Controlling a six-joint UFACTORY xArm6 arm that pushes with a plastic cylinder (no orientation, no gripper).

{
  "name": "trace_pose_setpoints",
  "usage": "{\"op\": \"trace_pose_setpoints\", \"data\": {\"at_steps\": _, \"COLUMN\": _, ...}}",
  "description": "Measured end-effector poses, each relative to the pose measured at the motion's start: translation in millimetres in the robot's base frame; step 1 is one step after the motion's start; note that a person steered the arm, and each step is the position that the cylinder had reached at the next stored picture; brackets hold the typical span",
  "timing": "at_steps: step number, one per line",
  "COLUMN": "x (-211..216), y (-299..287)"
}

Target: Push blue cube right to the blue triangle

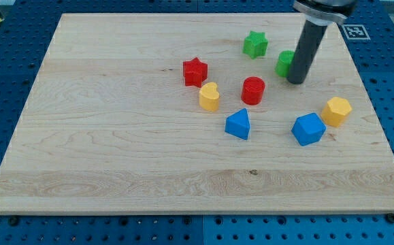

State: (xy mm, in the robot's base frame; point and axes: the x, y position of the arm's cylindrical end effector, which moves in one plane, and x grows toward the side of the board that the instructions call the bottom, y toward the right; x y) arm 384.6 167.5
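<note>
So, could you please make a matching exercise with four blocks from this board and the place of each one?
Blocks:
1. blue cube
2. blue triangle
3. green star
4. red star

Places:
A. nearest the view's top
B. just below the red cylinder
C. beside the yellow hexagon
D. up-left of the yellow heart

Pairs: 1-C, 2-B, 3-A, 4-D. My tip stands beside a partly hidden green block, above the blue cube.

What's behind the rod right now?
A green block sits partly hidden behind the rod, just left of my tip. Only its left part shows, so its shape stays unclear.
</note>
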Motion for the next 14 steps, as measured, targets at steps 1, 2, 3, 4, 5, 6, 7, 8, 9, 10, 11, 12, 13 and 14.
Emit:
{"op": "trace_pose_setpoints", "data": {"at_steps": 1, "x": -21, "y": -4}}
{"op": "trace_pose_setpoints", "data": {"at_steps": 2, "x": -29, "y": -4}}
{"op": "trace_pose_setpoints", "data": {"at_steps": 3, "x": -13, "y": 33}}
{"op": "trace_pose_setpoints", "data": {"at_steps": 4, "x": 16, "y": 50}}
{"op": "trace_pose_setpoints", "data": {"at_steps": 5, "x": 38, "y": 50}}
{"op": "trace_pose_setpoints", "data": {"at_steps": 6, "x": 44, "y": 78}}
{"op": "trace_pose_setpoints", "data": {"at_steps": 7, "x": 45, "y": 157}}
{"op": "trace_pose_setpoints", "data": {"at_steps": 8, "x": 55, "y": 178}}
{"op": "trace_pose_setpoints", "data": {"at_steps": 9, "x": 99, "y": 171}}
{"op": "trace_pose_setpoints", "data": {"at_steps": 10, "x": 138, "y": 134}}
{"op": "trace_pose_setpoints", "data": {"at_steps": 11, "x": 131, "y": 80}}
{"op": "trace_pose_setpoints", "data": {"at_steps": 12, "x": 126, "y": 36}}
{"op": "trace_pose_setpoints", "data": {"at_steps": 13, "x": 126, "y": 9}}
{"op": "trace_pose_setpoints", "data": {"at_steps": 14, "x": 126, "y": -17}}
